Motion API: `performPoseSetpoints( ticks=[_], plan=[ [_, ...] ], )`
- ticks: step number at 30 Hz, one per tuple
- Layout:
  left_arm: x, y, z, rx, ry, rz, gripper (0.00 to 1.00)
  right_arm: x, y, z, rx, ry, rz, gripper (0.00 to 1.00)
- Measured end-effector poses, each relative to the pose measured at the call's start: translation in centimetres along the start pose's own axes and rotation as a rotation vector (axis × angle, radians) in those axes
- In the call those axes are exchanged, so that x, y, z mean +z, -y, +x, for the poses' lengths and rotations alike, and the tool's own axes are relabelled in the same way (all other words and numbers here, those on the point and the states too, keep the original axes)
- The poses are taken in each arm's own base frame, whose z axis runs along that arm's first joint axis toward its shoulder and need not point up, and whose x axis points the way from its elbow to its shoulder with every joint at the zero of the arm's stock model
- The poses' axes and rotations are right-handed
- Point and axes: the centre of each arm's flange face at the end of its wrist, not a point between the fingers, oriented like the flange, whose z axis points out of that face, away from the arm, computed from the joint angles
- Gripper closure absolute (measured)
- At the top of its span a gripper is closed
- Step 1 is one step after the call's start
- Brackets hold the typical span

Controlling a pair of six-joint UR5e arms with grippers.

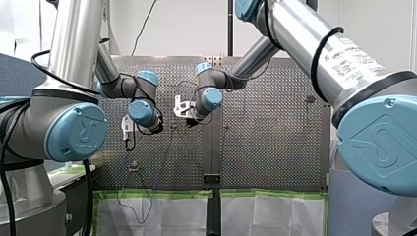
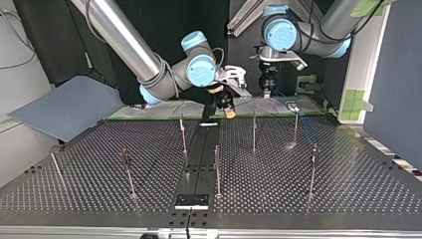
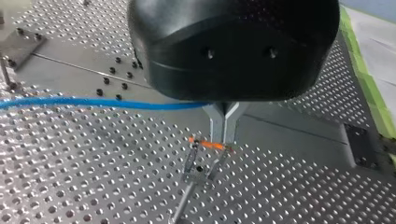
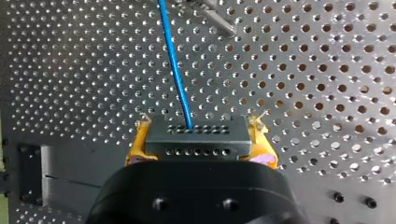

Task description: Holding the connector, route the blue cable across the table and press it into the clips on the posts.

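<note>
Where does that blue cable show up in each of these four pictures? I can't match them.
Front view: too thin to pick out surely.
Top view: likewise, not surely visible.
Left wrist view: cable runs across the table up to left gripper.
Right wrist view: cable runs ahead from the connector.
Shared landmark: the perforated table, in all four.
</note>
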Motion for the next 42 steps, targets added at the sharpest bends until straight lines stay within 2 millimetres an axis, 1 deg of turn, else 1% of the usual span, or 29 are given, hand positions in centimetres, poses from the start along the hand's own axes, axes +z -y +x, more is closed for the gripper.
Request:
performPoseSetpoints(
  ticks=[5, 9, 15, 20, 25, 33, 38, 42],
  plan=[
    [1.2, 0.1, -0.1, -0.02, 0.025, 0.011, 1.0, 0.0, -0.3, -0.3, 0.0, 0.005, -0.003, 1.0],
    [2.2, 0.0, 0.3, -0.026, 0.03, 0.007, 1.0, 0.1, -0.8, -0.2, 0.005, 0.003, -0.007, 1.0],
    [3.5, -0.6, 1.5, -0.03, 0.009, -0.011, 1.0, 0.6, -1.7, -0.3, 0.019, -0.006, -0.009, 1.0],
    [4.6, -0.8, 2.4, -0.025, -0.002, -0.016, 1.0, 1.3, -2.2, -1.3, 0.025, 0.001, -0.008, 1.0],
    [5.8, -0.9, 1.8, -0.034, 0.027, -0.014, 1.0, 1.9, -2.8, -1.8, 0.032, -0.002, -0.012, 1.0],
    [7.1, -1.3, 0.5, -0.043, 0.056, -0.015, 1.0, 2.5, -3.9, -1.4, 0.052, -0.036, -0.02, 1.0],
    [7.8, -1.8, 0.3, -0.048, 0.058, -0.01, 1.0, 2.6, -4.4, -1.3, 0.06, -0.044, -0.022, 1.0],
    [8.6, -2.0, 0.8, -0.046, 0.04, -0.006, 1.0, 2.7, -4.6, -1.3, 0.062, -0.046, -0.022, 1.0]
  ],
)
